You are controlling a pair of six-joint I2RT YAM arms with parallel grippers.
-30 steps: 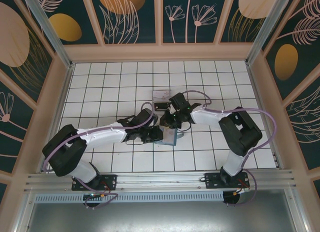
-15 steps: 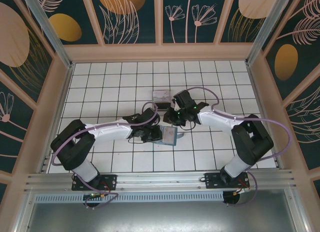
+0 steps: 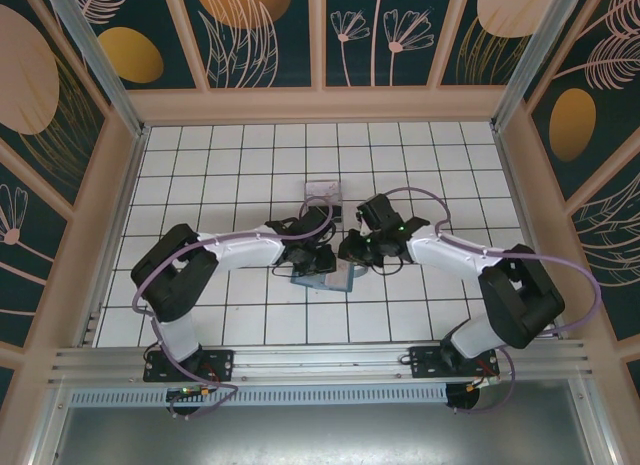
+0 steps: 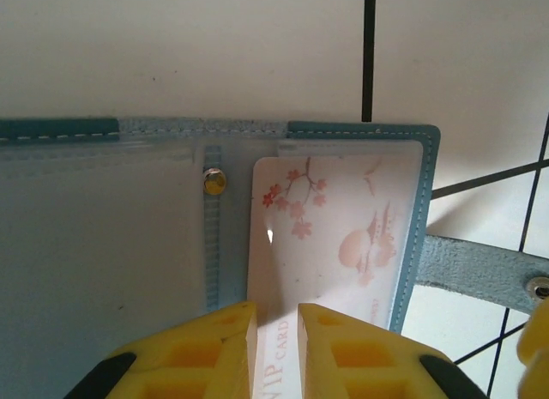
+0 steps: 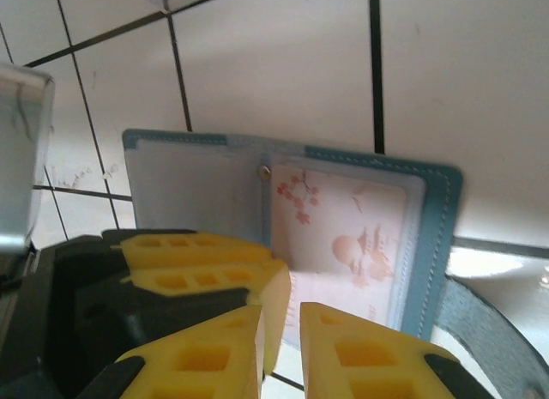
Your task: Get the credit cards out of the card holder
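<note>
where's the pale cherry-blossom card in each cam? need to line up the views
Top external: the pale card is a whitish patch in the card holder, centre, between the two grippers.
Left wrist: lower centre-right, in the holder's right pocket, its bottom edge between the yellow fingers.
Right wrist: centre-right, in the same pocket.
Shared landmark: the metal snap just left of the card's top corner, also seen from the right wrist.

**Two grippers at the open holder's near edge**

The teal holder (image 5: 214,189) lies open on the white tiled desk (image 5: 283,64), just ahead of the right gripper (image 5: 280,330). A pale card (image 5: 343,244) with pink blossoms sits in the holder's right half, behind clear plastic. The gripper's yellow fingers (image 5: 360,347) stand a narrow gap apart, their tips at the card's near edge. To their left, the other gripper's yellow fingers (image 5: 202,262) overlap the holder's near edge. A clear box (image 5: 21,159) is at the top edge, left of centre.
</note>
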